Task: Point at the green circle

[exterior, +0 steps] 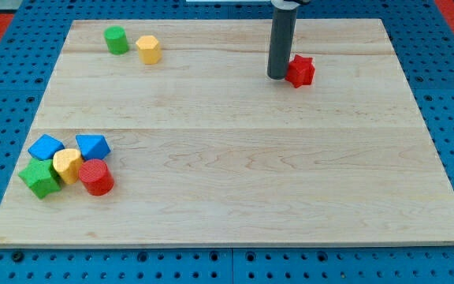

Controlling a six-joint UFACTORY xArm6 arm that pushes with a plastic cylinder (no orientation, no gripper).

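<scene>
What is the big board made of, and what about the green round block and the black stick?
The board looks like pale wood: grain lines and plank seams show, matte finish. The green round block could be painted wood or plastic; its colour is flat and even. My tip ends a smooth dark rod, maybe plastic or metal.

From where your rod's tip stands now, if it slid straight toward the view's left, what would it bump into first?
Probably nothing. My tip sits beside the red star-shaped block, and the yellow hexagonal block and green round block lie nearer the view's top, though depth is uncertain.

Rod (pixel 281 35): upper end cut by view's top | red block (pixel 300 71): left edge hidden behind rod, shape unclear | yellow block (pixel 67 165): fully in view.
</scene>
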